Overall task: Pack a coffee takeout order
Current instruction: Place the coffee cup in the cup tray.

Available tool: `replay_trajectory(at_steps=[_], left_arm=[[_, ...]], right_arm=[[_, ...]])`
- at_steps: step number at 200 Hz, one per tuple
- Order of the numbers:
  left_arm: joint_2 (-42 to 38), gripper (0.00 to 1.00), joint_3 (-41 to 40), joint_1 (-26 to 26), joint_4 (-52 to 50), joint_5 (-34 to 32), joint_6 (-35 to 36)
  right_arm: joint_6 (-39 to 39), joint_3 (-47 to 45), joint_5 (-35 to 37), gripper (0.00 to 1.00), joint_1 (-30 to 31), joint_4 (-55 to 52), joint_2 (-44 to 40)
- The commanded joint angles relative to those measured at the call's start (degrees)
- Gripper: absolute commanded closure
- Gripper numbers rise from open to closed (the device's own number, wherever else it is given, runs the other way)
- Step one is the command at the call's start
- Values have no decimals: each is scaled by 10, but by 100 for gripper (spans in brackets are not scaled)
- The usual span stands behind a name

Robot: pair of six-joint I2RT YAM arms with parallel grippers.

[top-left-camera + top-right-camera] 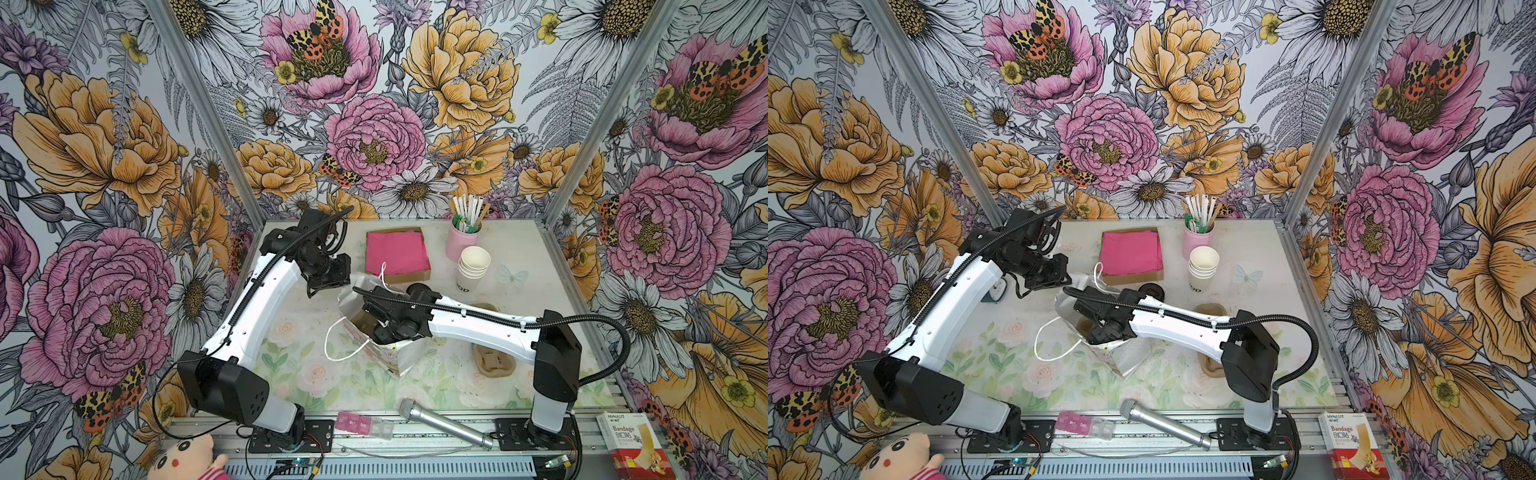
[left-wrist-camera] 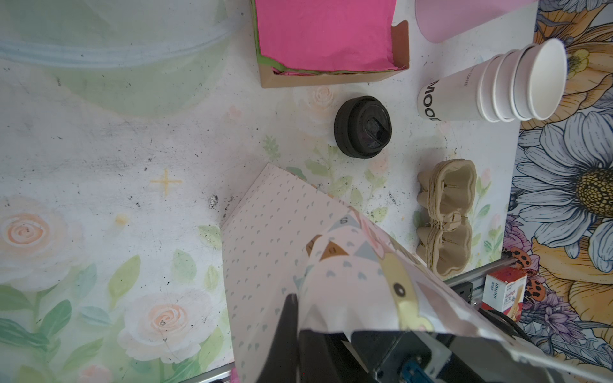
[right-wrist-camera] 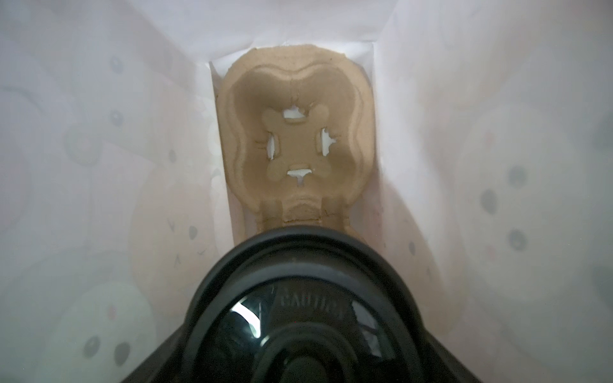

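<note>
Black lid (image 3: 305, 298) mostly hides the right fingers (image 3: 156, 364) inside the paper bag (image 3: 497, 132), their grip unclear; left fingers (image 2: 287, 331) pinch its rim.

Floral wallpaper walls (image 1: 374, 124) of peonies, daisies and moths rise behind and beside the jaws; beneath them, a pale rose-printed tabletop (image 1: 316, 374), evenly lit.

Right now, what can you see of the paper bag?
The bag is white paper printed with small grey marks and cartoon figures, with white cord handles. It stands open on the table. The left tool pinches its rim; the right arm reaches into its mouth. Inside, a brown carrier lies at the bottom, a black lid over one end.
</note>
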Motion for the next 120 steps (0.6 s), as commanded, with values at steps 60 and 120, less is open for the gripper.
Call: replay_trajectory(at_steps=[60,120], left_arm=[[0,100,11,5,6,-5,2],[-3,100,10,5,6,-7,4]], right_arm=[[16,-11,-19,12,1,-12,5],[16,-11,-18,12,1,-12,4]])
